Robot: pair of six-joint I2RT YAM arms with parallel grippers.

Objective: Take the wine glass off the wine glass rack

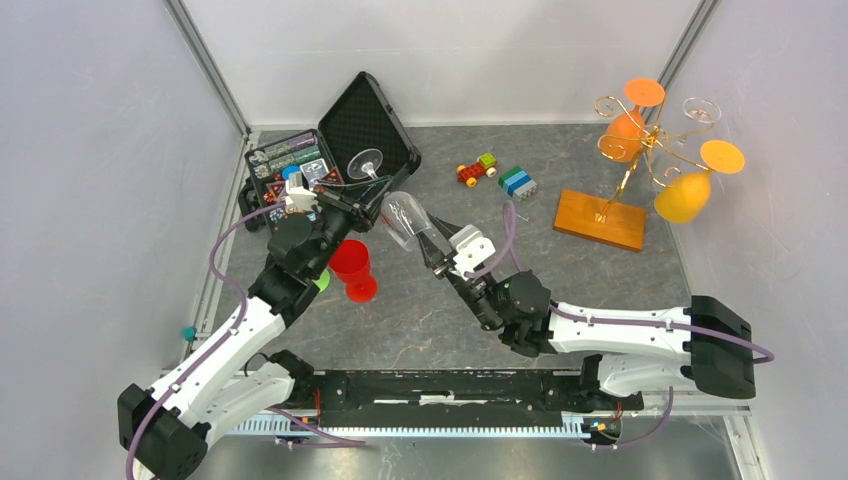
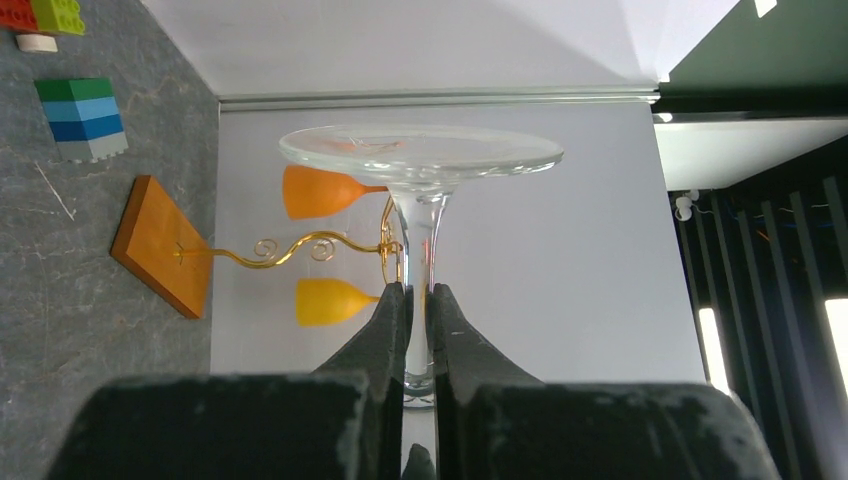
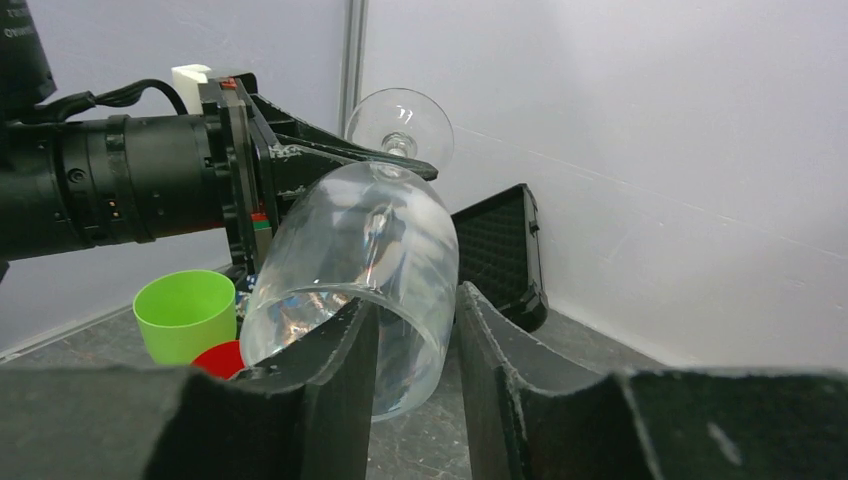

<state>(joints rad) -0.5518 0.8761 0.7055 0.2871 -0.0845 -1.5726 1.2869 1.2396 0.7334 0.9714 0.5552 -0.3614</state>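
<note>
- One clear wine glass [image 1: 403, 214] is held off the wine glass rack [image 1: 600, 222], well apart from it, above the left half of the desk [image 1: 560, 290].
- The glass is tilted, with its foot toward the one open black case [image 1: 362, 125] and its bowl toward the right arm.
- The left tool [image 2: 418, 292] is clamped narrowly on the stem, just beside the bowl.
- The right tool [image 3: 415, 300] is set partly apart, with the bowl's rim between its fingers; firm contact cannot be told.
- Two coloured glasses are hung on the rack: one orange glass [image 1: 625, 128] and one yellow glass [image 1: 683, 196].
- One green cup [image 3: 186, 312], one toy car [image 1: 477, 168] and one block stack [image 1: 517, 181] are counted on the desk.
</note>
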